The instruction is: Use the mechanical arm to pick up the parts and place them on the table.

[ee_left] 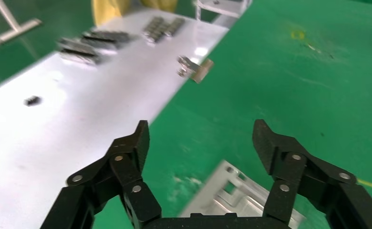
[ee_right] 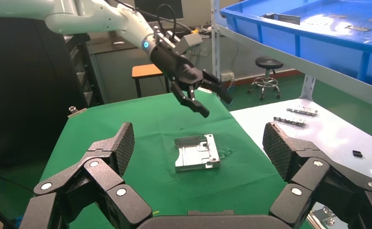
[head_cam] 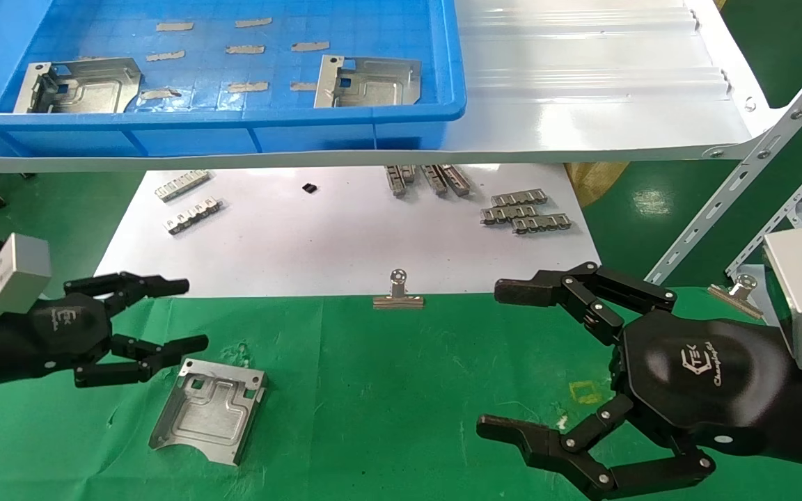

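Note:
A silver sheet-metal part (head_cam: 208,409) lies flat on the green cloth table (head_cam: 387,390); it also shows in the left wrist view (ee_left: 241,200) and the right wrist view (ee_right: 197,152). My left gripper (head_cam: 189,314) is open and empty, just above and left of that part. Its fingers (ee_left: 136,143) are spread wide. Two more parts lie in the blue bin (head_cam: 234,129) on the shelf, one at the left (head_cam: 81,87) and one at the right (head_cam: 367,82). My right gripper (head_cam: 505,358) is open and empty over the cloth at the right.
A white sheet (head_cam: 345,236) behind the cloth holds several small ridged metal strips (head_cam: 526,212). A binder clip (head_cam: 398,291) sits at the cloth's edge. The glossy white shelf (head_cam: 596,111) and its slotted steel braces (head_cam: 742,181) hang over the back right.

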